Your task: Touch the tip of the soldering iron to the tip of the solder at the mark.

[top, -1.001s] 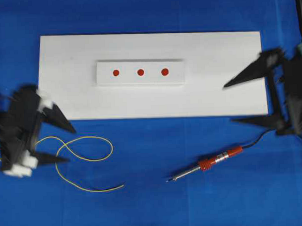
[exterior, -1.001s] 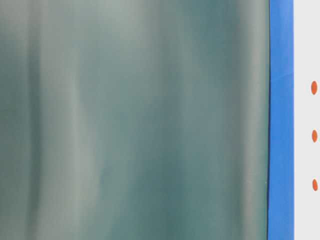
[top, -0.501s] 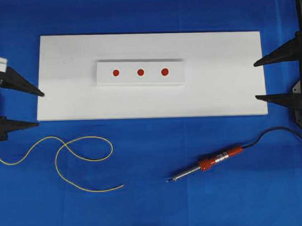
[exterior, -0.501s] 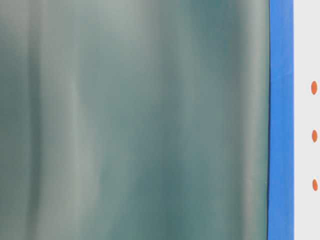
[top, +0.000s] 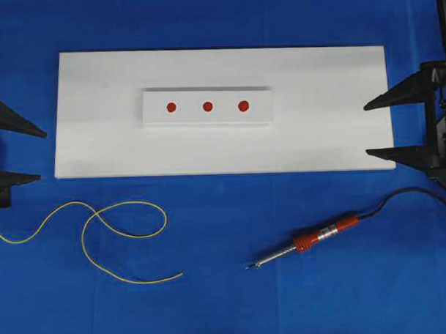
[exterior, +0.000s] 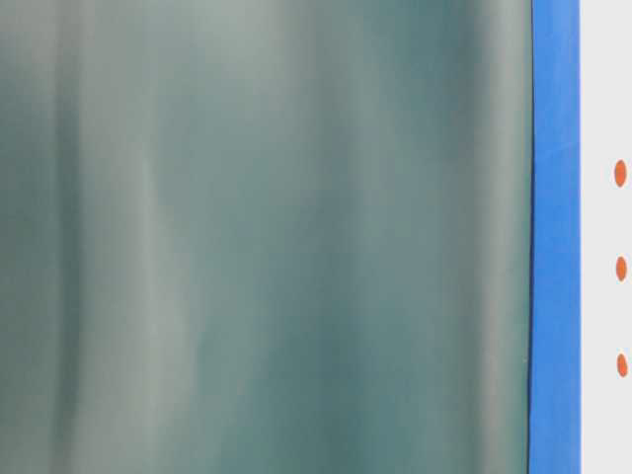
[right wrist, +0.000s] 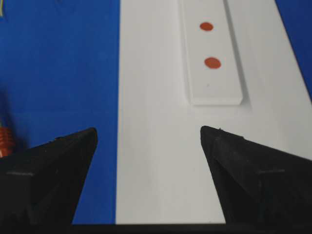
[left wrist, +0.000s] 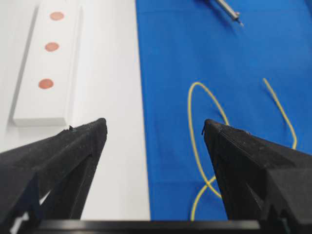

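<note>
The soldering iron [top: 306,242] lies on the blue cloth at the front right. Its tip [top: 248,267] points left and its black cord runs off to the right. The solder [top: 123,236], a thin curly yellow wire, lies at the front left with its free end [top: 181,274] toward the middle. Three red marks [top: 206,107] sit on a raised white block. My left gripper [top: 43,155] is open and empty at the board's left edge, above the solder [left wrist: 189,120]. My right gripper [top: 366,130] is open and empty over the board's right edge, behind the iron.
The white board [top: 317,134] lies across the back half of the blue cloth. The block with the marks [right wrist: 212,62] stands on it left of centre. The table-level view is mostly filled by a blurred grey-green surface, with only a blue strip and marks [exterior: 620,173] at its right edge.
A second ago both grippers were blurred in motion, the left one low beside the solder. Both now sit level at the board's ends, jaws still wide. Iron and solder have not moved.
</note>
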Robot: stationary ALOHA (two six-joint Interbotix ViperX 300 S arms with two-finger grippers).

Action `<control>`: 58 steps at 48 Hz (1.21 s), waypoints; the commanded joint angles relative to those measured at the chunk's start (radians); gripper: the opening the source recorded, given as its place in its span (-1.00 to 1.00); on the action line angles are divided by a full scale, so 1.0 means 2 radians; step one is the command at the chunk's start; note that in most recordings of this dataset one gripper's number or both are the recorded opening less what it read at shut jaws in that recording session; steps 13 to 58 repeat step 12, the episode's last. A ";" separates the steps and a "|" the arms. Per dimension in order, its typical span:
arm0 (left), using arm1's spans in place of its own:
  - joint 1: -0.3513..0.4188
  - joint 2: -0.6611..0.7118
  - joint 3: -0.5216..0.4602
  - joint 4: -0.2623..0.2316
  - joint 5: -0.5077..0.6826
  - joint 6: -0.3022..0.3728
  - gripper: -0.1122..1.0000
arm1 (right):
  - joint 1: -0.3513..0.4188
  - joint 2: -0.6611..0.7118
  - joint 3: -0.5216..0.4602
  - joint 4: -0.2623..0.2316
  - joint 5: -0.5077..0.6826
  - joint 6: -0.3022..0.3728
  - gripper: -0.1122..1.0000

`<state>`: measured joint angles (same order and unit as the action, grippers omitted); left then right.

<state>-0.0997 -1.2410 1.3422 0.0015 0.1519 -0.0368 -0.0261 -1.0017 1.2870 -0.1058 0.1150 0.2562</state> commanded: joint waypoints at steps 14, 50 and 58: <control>0.008 0.003 -0.005 0.001 0.002 0.001 0.56 | -0.001 -0.002 -0.010 0.002 -0.001 0.001 0.69; 0.008 0.003 -0.005 0.001 0.002 0.001 0.56 | -0.001 -0.002 -0.010 0.002 -0.001 0.001 0.69; 0.008 0.003 -0.005 0.001 0.002 0.001 0.56 | -0.001 -0.002 -0.010 0.002 -0.001 0.001 0.69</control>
